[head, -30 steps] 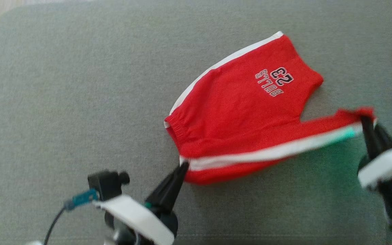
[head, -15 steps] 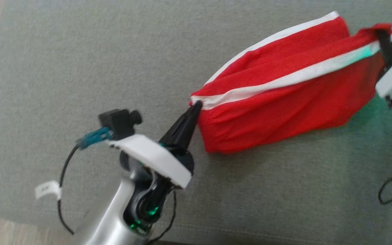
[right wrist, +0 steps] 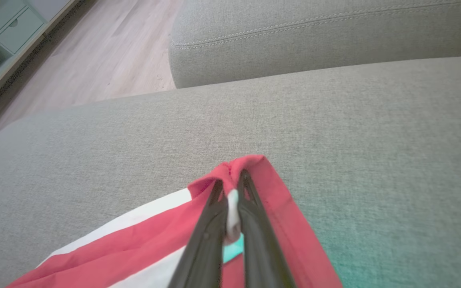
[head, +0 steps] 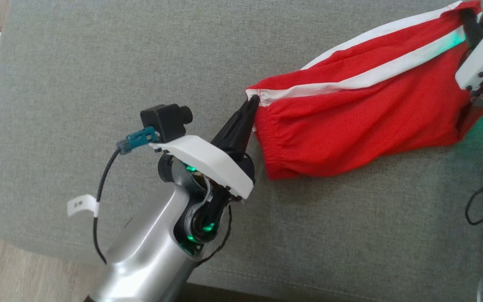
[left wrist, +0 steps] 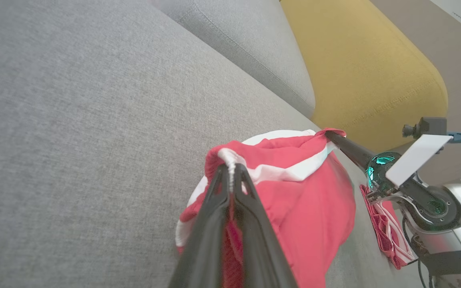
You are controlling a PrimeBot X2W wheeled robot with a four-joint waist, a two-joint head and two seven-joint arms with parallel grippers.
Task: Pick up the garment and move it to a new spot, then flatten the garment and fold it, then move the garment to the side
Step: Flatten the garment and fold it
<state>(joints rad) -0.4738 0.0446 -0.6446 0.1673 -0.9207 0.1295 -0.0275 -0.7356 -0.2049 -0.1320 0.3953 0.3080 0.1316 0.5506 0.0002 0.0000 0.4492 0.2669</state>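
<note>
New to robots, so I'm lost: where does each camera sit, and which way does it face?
Head: high up, looking down at the sofa; both arms show, left fingers and right fingers pinching the shorts.
Left wrist: on that arm, looks along its own fingers across the sofa toward a yellow cushion.
Right wrist: on that arm, looks along its own fingers over the sofa toward the floor.
Shared: head and left wrist views both show the right fingers on the shorts.

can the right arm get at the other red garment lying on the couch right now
Probably not yet: the right gripper is shut on the red shorts, though the other garment lies near its wrist.
</note>
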